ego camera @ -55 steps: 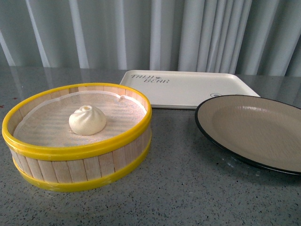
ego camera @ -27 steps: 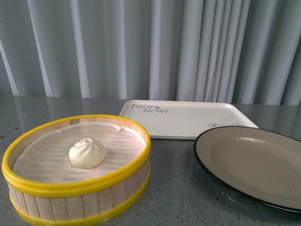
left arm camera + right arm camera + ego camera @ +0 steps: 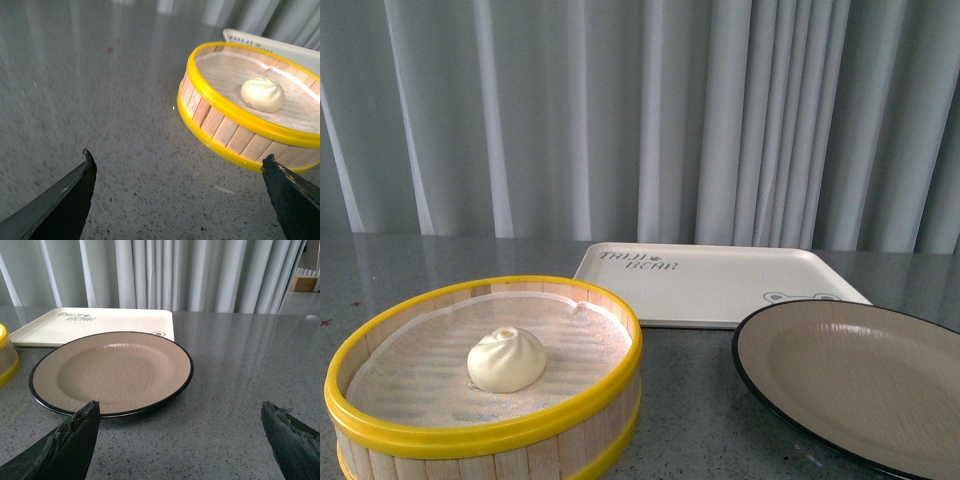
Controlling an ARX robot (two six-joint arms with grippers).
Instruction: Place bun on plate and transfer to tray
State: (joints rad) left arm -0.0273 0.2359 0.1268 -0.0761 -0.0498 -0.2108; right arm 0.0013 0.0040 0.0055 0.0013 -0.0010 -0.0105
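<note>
On the grey speckled table [image 3: 690,420], the bun [image 3: 506,360] sat on the pale lining inside a yellow-rimmed wooden steamer basket [image 3: 480,438], to my left. The plate [image 3: 860,385] lay to my right, just in front of the tray [image 3: 710,285], which rested flat further back. My left gripper [image 3: 177,155] hung wide open, holding nothing, above the table beside the basket. My right gripper [image 3: 180,405], likewise spread wide and empty, faced the plate. A pale curtain [image 3: 620,120] hung behind.

Soft even light w/ glare on tabletop [image 3: 240,340].
</note>
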